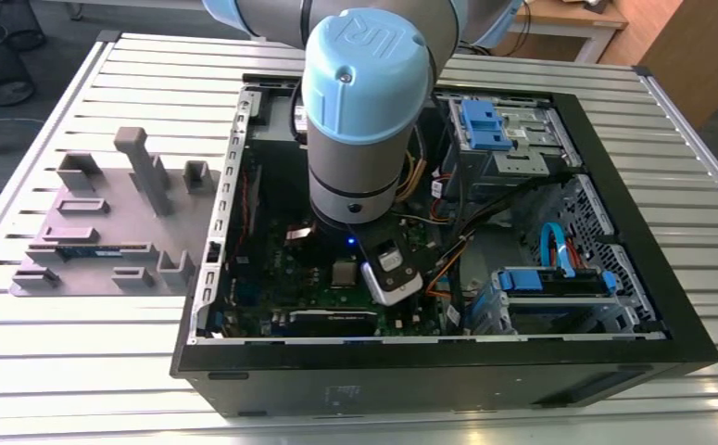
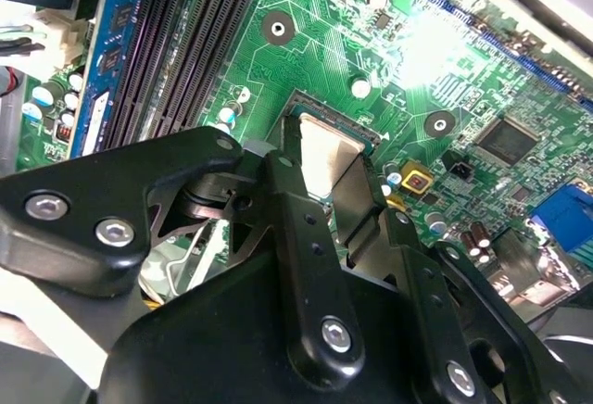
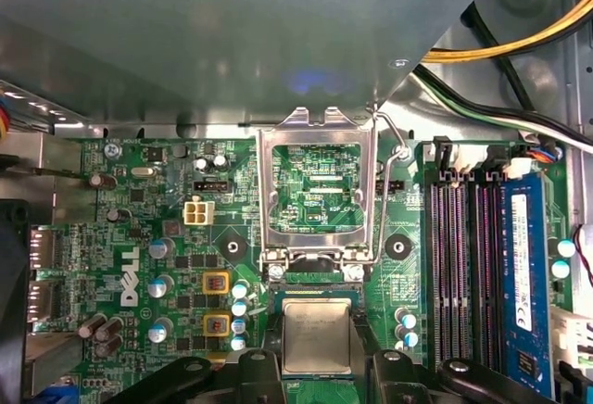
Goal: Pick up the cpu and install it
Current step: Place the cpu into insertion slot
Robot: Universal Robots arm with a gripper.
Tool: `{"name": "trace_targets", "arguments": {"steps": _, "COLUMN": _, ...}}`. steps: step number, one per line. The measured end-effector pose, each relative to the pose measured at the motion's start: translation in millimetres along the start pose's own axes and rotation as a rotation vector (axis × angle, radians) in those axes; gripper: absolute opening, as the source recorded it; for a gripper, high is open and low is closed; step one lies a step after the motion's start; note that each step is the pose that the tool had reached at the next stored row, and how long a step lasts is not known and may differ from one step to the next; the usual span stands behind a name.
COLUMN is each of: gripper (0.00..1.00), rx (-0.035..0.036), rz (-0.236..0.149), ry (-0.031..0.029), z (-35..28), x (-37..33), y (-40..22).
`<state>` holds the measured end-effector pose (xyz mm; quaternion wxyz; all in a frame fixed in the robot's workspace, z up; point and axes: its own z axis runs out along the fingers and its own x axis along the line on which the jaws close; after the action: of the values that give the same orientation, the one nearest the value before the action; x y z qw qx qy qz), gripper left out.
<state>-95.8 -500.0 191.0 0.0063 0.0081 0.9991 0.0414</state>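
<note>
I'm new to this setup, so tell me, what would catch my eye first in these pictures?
The arm's pale blue joint looms over the open computer case in the exterior view. In the first wrist view, the gripper holds the cpu at the green board, next to the flipped-open metal frame.

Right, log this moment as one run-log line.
gripper: fingers shut on small square silvery-grey cpu; place: at socket of green board; hinged metal frame: open; seated: cannot tell
</note>
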Motion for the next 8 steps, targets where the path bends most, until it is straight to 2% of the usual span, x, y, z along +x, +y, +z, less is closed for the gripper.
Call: {"name": "trace_targets", "arguments": {"steps": 8, "gripper": 0.38, "rx": 0.0005, "rz": -0.003, "ry": 0.0006, "z": 0.1, "x": 0.0, "y": -0.1}}
